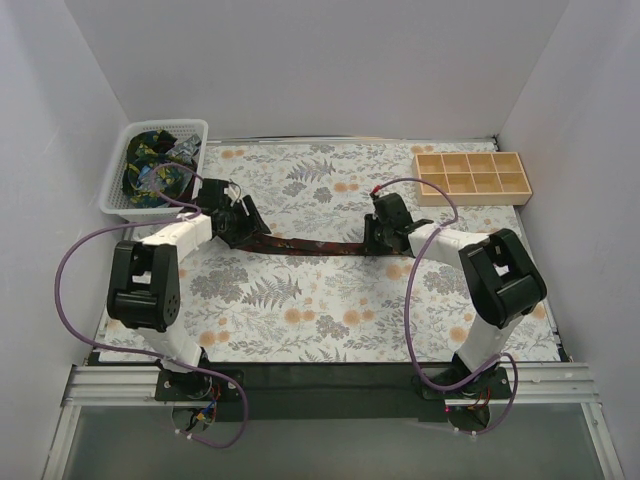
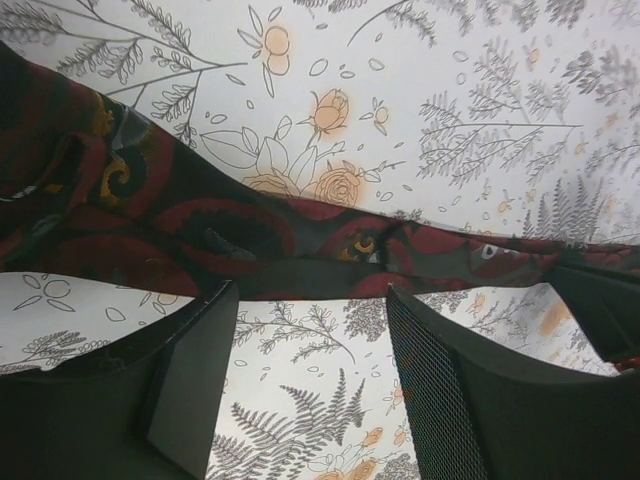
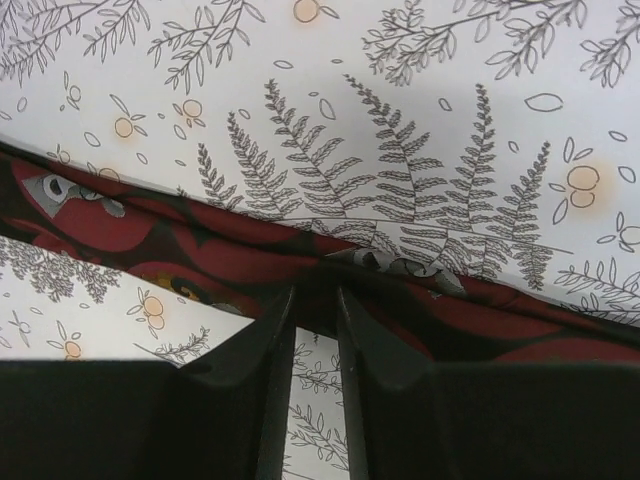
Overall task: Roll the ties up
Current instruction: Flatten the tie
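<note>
For rolling, the tie (image 1: 310,246) is laid straight between both arms. The left gripper (image 2: 312,290) is spread at it. The right gripper (image 3: 315,292) is almost pressed together at its edge, but a pinch cannot be told.

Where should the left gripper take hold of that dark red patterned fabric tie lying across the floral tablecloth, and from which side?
Probably the broad end of the dark red patterned fabric tie, at its near long edge. It lies flat and crosswise just ahead of the open left gripper, so come in low from the robot's side and pinch that edge.
</note>
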